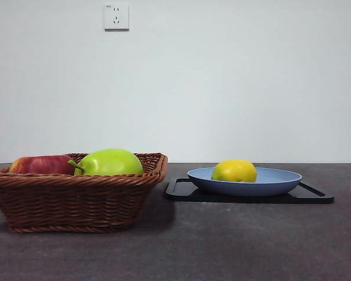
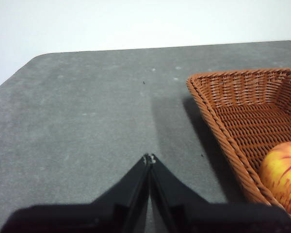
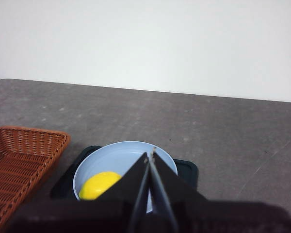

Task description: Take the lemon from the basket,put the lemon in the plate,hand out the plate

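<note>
The lemon [image 1: 234,170] lies in the light blue plate [image 1: 281,181], which rests on a black tray [image 1: 316,198] on the counter [image 1: 222,246], just beside the wicker basket [image 1: 76,199] holding a green fruit [image 1: 110,162] and a red apple [image 1: 41,164]. The right gripper [image 3: 150,154] hangs above the plate, fingers [image 3: 143,167] pressed together and holding nothing, the lemon just below and beside them. The left gripper [image 2: 149,158], likewise closed and empty, waits over bare counter beside the basket. With the hand-out remaining, the shallow rim looks hard to pinch; a tilted lift could roll the loose lemon off, or drag the tray along
</note>
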Controlling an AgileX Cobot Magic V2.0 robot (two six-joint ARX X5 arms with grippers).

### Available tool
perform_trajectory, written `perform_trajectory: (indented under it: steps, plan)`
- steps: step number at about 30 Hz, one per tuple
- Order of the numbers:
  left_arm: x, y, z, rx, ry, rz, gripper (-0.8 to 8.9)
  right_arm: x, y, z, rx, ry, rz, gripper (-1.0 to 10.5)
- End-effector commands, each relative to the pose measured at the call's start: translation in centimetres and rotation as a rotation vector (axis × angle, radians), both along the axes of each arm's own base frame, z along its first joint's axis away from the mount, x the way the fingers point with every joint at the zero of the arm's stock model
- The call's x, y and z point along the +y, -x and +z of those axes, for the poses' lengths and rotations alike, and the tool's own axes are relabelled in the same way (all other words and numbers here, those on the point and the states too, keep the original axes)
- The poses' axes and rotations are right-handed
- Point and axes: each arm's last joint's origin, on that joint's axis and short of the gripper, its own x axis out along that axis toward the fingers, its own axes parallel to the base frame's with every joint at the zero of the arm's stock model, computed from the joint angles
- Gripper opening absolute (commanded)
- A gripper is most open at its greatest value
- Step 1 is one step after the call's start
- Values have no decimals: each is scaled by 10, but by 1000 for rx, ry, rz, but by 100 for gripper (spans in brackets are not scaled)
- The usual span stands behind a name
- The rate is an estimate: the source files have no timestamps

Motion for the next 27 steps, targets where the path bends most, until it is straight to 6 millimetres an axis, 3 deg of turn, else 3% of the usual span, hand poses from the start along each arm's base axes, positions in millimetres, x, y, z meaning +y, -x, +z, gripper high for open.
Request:
perform_trajectory:
  steps: [1,27]
  plan:
    - [1,-1,-2,-3,14,10,8,0,0,3,-11,-13,1,4]
    - [7,-1,-2,-3,14,77,8,0,0,3,-12,-13,1,4]
